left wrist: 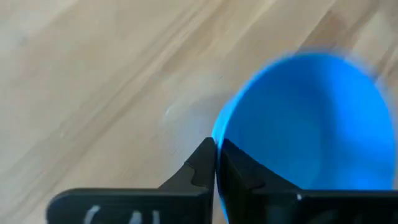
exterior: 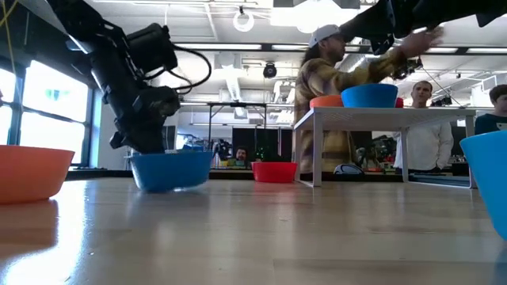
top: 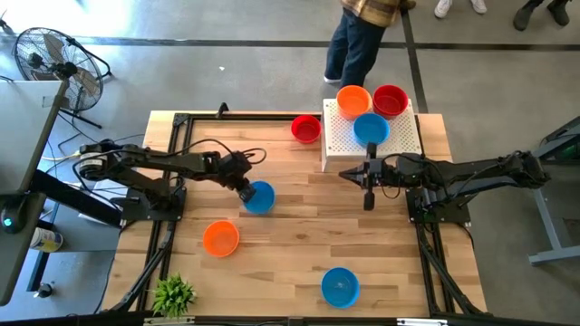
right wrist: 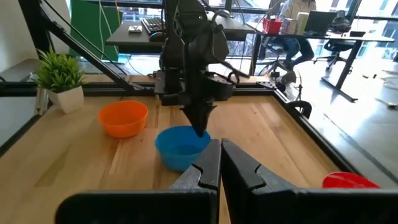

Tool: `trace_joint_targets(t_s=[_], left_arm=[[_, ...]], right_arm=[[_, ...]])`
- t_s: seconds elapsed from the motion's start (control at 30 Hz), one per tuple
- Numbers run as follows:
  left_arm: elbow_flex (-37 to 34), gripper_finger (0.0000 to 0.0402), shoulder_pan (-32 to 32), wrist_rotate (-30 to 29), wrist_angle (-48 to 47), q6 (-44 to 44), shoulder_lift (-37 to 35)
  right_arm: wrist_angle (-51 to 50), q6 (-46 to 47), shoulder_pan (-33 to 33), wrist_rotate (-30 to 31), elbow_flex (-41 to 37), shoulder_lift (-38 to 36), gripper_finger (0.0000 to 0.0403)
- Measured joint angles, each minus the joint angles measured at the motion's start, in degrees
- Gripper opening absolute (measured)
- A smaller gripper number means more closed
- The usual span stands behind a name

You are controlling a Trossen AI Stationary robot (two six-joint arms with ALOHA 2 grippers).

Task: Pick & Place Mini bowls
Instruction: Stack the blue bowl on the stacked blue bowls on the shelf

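A blue mini bowl [top: 262,197] stands on the wooden table [top: 299,235] left of centre, and my left gripper [top: 245,191] is shut on its rim. Two more mini bowls, one orange [top: 220,238] and one blue [top: 340,286], rest on their bases nearer the front edge. A red one [top: 306,129] stands at the back. Three others, orange [top: 353,100], red [top: 390,100] and blue [top: 371,129], sit on the white perforated box [top: 399,140]. My right gripper [right wrist: 220,146] hovers shut in front of that box, holding nothing. My left gripper pinches the blue bowl's rim [left wrist: 219,135] on the side toward the table's left edge, one finger [left wrist: 202,163] outside the wall and the other over the hollow. The fingers slant down from the left. The bowl stands upright with its base on the table [exterior: 170,184].
A small potted plant [top: 172,294] stands at the front left corner. Black frame rails [top: 172,181] run along the table's left and right sides. A person [top: 358,41] stands beyond the far edge behind the box. Bare wood lies between the bowls at the centre.
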Motion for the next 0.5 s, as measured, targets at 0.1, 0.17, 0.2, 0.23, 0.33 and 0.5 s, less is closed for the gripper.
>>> trace_joint_targets(t_s=[0.1, 0.17, 0.2, 0.23, 0.33, 0.5], left_arm=[[0.9, 0.0012, 0.0, -1.2, 1.0, -0.1, -0.2], [2.1, 0.0008, -0.7, -2.4, 1.2, -0.1, -0.2], [2.8, 0.0005, -1.2, -3.7, 1.3, -0.1, -0.2], [3.5, 0.0004, -1.8, -4.6, 1.3, -0.1, -0.2], [5.9, 0.0005, -3.7, -6.4, 2.6, -0.1, 0.6], [10.0, 0.0003, -4.6, -5.1, 2.8, 0.3, 3.6]], right_arm=[[-0.5, 0.8, 1.3, 0.5, 0.0, 0.0, 0.0], [-0.9, 1.8, 2.6, 2.8, 0.0, 0.0, 0.0], [-1.5, 2.4, 3.5, 4.4, 0.0, 0.0, 0.0], [-2.2, 2.9, 4.4, 6.0, 0.0, 0.0, 0.0], [-4.5, 4.8, 7.3, 10.8, 0.0, 0.6, 0.0], [-5.7, 5.7, 12.1, 14.4, 0.2, 5.8, 0.0001]])
